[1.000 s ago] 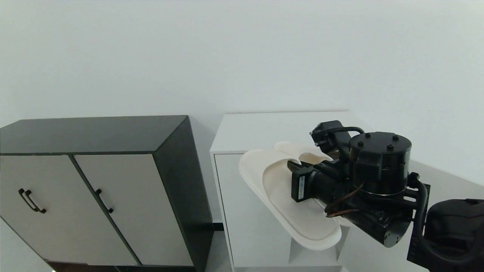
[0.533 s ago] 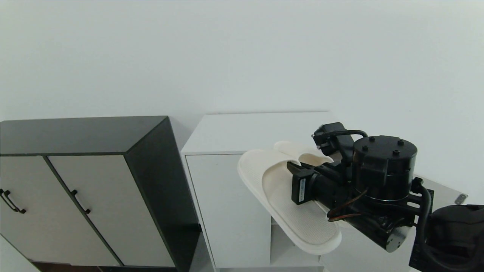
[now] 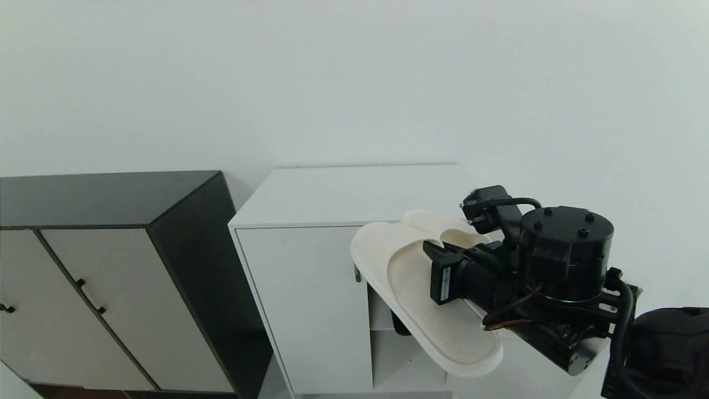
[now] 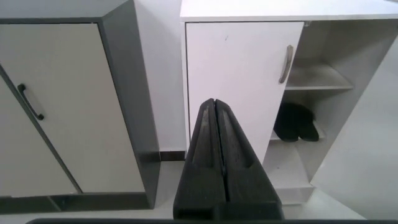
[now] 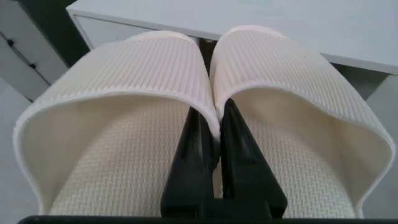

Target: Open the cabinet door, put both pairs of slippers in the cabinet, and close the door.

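Observation:
A pair of cream slippers (image 3: 410, 277) hangs in the air in front of the white cabinet (image 3: 310, 293), toes tilted up and to the left. My right gripper (image 3: 435, 249) is shut on them; in the right wrist view its fingers (image 5: 199, 155) pinch the two inner strap edges of the cream slippers (image 5: 124, 93) together. The cabinet's right half stands open, with shelves and a pair of dark slippers (image 4: 297, 121) on the middle shelf. My left gripper (image 4: 216, 109) is shut and empty, held low and pointing at the cabinet's closed left door (image 4: 236, 68).
A black cabinet with two grey doors (image 3: 111, 199) stands close to the left of the white one, with a narrow gap between them. A plain white wall runs behind both. The closed left door carries a metal handle (image 4: 285, 63) at its right edge.
The head camera has swung right, so both cabinets slid left in the picture and the open shelves came into view. The right gripper keeps its hold on the cream slippers.

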You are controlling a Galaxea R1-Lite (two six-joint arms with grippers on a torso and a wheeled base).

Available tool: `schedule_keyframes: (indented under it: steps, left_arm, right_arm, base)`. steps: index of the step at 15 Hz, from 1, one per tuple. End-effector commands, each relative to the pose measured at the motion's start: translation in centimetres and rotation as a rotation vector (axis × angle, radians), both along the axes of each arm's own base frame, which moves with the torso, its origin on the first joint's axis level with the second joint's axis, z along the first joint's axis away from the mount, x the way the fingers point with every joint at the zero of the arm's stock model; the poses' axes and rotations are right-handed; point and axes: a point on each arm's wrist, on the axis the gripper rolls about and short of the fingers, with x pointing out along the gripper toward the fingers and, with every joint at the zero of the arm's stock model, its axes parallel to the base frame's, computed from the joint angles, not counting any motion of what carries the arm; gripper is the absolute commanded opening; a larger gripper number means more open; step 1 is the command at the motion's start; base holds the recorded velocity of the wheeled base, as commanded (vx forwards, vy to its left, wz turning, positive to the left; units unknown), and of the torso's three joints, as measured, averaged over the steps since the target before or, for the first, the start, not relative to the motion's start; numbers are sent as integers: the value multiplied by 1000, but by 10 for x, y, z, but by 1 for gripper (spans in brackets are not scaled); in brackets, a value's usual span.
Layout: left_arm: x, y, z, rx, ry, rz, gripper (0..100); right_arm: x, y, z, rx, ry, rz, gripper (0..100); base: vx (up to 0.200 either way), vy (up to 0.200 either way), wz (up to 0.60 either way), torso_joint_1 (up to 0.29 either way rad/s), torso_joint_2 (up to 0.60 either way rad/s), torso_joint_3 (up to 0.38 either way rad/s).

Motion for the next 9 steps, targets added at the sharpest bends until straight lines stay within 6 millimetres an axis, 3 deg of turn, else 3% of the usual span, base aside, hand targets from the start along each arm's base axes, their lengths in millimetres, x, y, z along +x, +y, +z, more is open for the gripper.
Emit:
schedule_keyframes:
  steps: [1,9]
  left_arm:
    - [0,0,0,0,1,2,0]
    - [0,0,0,-2,1,4,0]
  right_arm:
    - [1,-3,-7,-11,-6,11,0]
    - [1,-9,-17,-62,-21,12,0]
  base:
    - [0,0,0,0,0,0]
    - [0,0,0,-21,48,26]
